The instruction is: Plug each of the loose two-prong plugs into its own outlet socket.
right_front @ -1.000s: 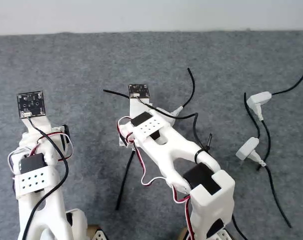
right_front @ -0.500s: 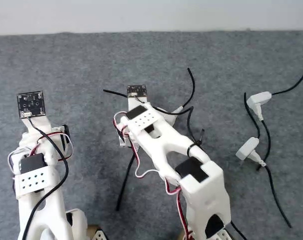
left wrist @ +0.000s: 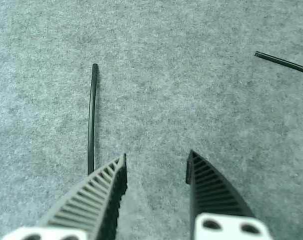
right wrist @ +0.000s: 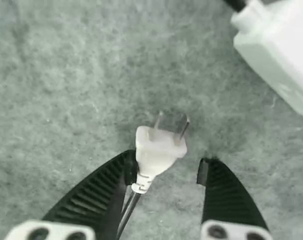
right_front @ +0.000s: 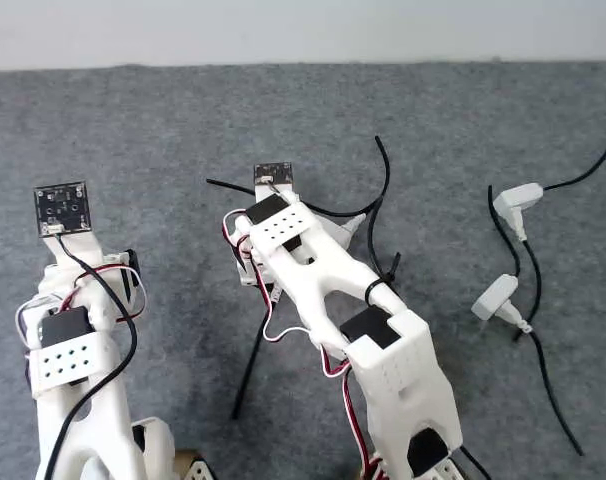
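Right, the right gripper (right wrist: 166,159): jaws stand partly open, nothing clamped. A white two-prong plug (right wrist: 159,145) lies btwn them on the grey mat (right wrist: 51,75), its body up against one finger w/ a clear gap to the other. The prongs are blurred and pale, so hard to make out. Its cord runs back alongside that finger and is partly hidden by it. Past the prongs and off to one side is a white block (right wrist: 279,45), cut off by the frame edge. No slots visible on it, so can't tell which face shows.

The left gripper (left wrist: 157,156) is also open, approx the same spread, w/ bare mat btwn the fingers. A black cable end (left wrist: 92,115) lies just beside one finger, and its lower stretch goes behind that finger. A second cable (left wrist: 284,62) is well apart, cut off at the edge.

In the high view the right arm (right_front: 323,280) covers its own gripper and the plug. The left arm (right_front: 78,340) does the same. Far to the side lie two white pieces (right_front: 516,203) (right_front: 496,297) w/ black cords, near each other, too small to tell plug from socket.
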`<state>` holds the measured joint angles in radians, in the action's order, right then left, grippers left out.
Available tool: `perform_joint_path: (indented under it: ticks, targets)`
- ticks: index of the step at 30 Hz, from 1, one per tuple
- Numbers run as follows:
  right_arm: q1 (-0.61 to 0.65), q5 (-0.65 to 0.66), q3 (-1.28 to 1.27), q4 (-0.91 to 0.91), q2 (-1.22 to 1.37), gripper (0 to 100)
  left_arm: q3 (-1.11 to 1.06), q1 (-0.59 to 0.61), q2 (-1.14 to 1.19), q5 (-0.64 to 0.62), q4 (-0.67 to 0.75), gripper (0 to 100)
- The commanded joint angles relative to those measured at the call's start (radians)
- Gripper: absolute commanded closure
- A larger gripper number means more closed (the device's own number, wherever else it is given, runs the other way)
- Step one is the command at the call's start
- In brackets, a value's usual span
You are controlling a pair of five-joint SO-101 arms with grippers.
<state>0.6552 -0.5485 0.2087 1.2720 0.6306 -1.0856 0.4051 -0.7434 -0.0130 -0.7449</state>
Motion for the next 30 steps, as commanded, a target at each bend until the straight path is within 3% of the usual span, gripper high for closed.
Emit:
perform_joint_path:
  ticks: [1,30]
  targets:
    - [0.01,-0.005,0.046,-0.056,0.027,84.7,0.008,0.006,-0.006,-0.005,0.021,81]
    - [0.031,-0.003,0.074,-0.096,0.05,87.4,-0.008,0.0,-0.006,-0.005,0.051,81]
